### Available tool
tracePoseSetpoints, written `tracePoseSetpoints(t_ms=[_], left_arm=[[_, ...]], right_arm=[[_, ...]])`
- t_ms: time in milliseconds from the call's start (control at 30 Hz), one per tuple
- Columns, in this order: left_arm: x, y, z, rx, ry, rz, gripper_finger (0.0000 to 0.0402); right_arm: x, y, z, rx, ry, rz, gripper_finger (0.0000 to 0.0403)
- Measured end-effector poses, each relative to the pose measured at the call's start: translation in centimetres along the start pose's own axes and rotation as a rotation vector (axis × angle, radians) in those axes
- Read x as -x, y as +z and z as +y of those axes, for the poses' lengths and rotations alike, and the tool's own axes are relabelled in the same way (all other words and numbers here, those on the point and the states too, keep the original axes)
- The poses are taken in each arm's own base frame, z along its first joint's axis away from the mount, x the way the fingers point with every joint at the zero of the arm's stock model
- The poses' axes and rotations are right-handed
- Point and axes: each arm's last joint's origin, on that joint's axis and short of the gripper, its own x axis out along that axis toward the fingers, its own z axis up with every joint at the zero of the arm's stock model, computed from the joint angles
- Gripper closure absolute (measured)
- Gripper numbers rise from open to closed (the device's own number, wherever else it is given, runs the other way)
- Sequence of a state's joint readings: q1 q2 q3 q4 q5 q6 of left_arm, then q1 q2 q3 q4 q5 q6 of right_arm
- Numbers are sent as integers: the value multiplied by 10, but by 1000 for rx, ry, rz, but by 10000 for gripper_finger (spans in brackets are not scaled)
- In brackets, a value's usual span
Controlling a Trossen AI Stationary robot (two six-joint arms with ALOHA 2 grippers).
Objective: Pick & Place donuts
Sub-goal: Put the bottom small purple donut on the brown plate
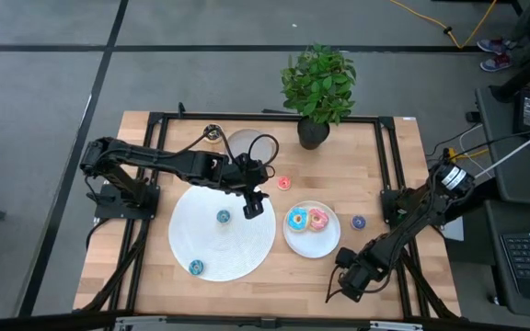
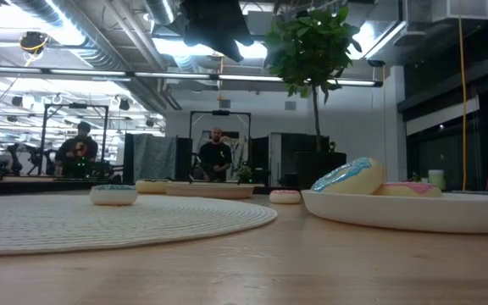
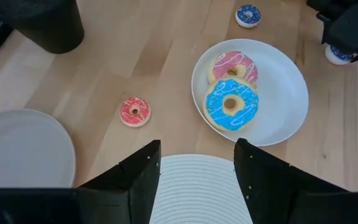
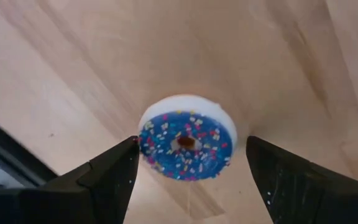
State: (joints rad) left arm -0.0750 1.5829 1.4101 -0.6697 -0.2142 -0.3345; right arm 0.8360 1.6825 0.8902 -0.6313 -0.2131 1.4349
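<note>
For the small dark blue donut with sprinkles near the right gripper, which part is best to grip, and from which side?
The dark blue donut lies flat on the bare wooden table, icing up, with nothing touching it. Probably best to come straight down from above and close on two opposite points of its white outer rim. The right gripper is open, one finger on each side of the donut, wide enough to pass it.

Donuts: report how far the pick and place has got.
Looks done: the blue donut and pink donut lie on the white plate. In hand: nothing is gripped; the right gripper is open above a dark blue sprinkled donut, and the left gripper is open over the large white disc. Left: the red-pink donut, another dark blue one and two teal ones on the disc.
</note>
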Motion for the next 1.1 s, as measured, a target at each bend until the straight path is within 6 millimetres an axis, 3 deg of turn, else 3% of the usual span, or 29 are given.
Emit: tracePoseSetpoints(t_ms=[400, 833, 1100], left_arm=[[0, 0, 0, -6, 1, 0, 206], [0, 0, 0, -8, 2, 4, 206], [0, 0, 0, -9, 2, 5, 206]], right_arm=[[-2, 1, 1, 7, -5, 1, 111], [-1, 2, 3, 10, 13, -31, 190], [12, 5, 18, 39, 64, -143, 226]])
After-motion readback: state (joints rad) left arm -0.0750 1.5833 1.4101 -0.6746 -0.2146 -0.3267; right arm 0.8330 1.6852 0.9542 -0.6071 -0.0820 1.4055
